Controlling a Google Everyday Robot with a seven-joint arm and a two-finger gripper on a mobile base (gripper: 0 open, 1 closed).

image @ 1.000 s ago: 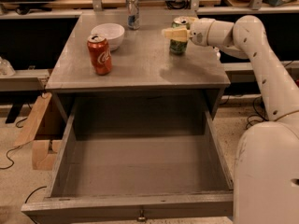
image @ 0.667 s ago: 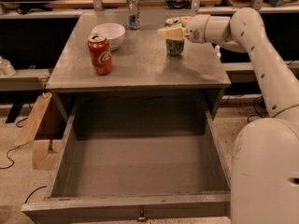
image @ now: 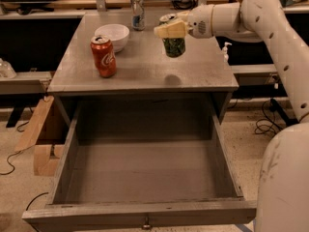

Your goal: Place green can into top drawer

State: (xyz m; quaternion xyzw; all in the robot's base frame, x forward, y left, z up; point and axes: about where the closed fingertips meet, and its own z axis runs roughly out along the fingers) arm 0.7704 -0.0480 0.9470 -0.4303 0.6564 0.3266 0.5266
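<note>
Pincer (image: pixel 172 32) tight around green can (image: pixel 174 47), aloft above the table (image: pixel 145 74), inside its edges; top drawer (image: pixel 145 210) wide open below.

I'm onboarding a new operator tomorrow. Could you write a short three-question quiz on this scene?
1. True or false: the green can stands on the tabletop.
2. Which stands at the table's far edge? A) red soda can B) slim silver-blue can C) white bowl
3. Fill in: the top drawer is pulled ___.
Key: 1 false, the gripper, above the tabletop's right half, holds it in the air. 2 B. 3 open.
</note>
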